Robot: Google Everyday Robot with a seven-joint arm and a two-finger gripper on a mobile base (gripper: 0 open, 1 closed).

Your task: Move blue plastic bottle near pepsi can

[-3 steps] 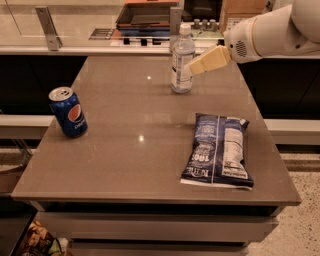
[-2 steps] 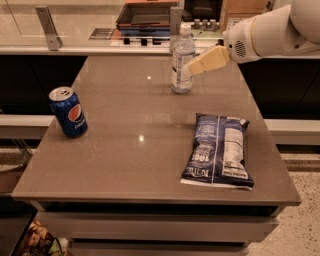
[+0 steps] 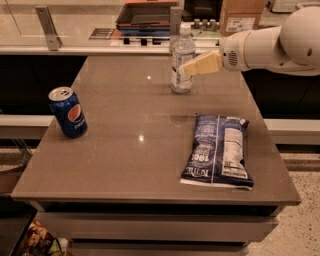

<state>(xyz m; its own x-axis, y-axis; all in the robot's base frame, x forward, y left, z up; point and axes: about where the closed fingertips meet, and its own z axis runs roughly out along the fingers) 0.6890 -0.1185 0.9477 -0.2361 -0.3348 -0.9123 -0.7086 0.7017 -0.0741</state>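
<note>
- The blue plastic bottle (image 3: pixel 182 60), clear and white-capped, stands upright at the table's (image 3: pixel 125 165) far edge.
- The pepsi can (image 3: pixel 68 112) stands well apart.
- The gripper (image 3: pixel 185 69) is in front of the bottle, clear of it; its grip I cannot tell.

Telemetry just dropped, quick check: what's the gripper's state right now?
Gripper: in the air in front of the blue plastic bottle, clear of it; open or closed cannot be told.

A dark-blue chip bag (image 3: pixel 217 156) lies flat near the counter's (image 3: pixel 125 165) front right corner. A cardboard box (image 3: pixel 241 15) stands beyond the far edge. The end effector (image 3: pixel 186 69) hangs over the counter.
</note>
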